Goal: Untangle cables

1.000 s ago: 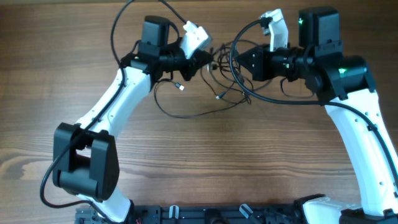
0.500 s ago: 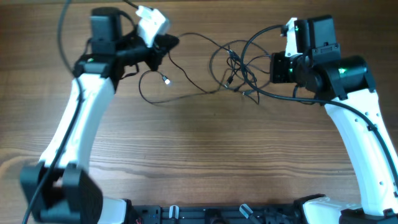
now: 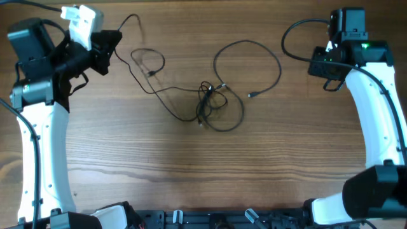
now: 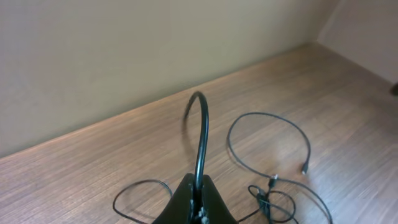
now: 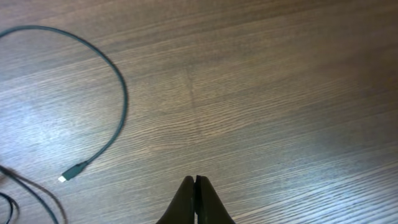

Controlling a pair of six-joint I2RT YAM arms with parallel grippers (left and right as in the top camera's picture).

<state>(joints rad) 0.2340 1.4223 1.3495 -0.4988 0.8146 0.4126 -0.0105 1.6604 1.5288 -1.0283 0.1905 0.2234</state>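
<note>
Thin black cables (image 3: 208, 97) in loose knotted loops, left claw (image 4: 198, 198) pinching one, right claw (image 5: 196, 183) closed

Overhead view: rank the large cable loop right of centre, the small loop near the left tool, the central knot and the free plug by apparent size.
1. Large cable loop, clearly the widest.
2. Small loop and knot: these look about alike, so they are not ranked.
3. Free plug, the smallest.

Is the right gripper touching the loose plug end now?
Apart. The right wrist view shows the right gripper shut over bare wood, with the plug end lying well off to one side.
</note>
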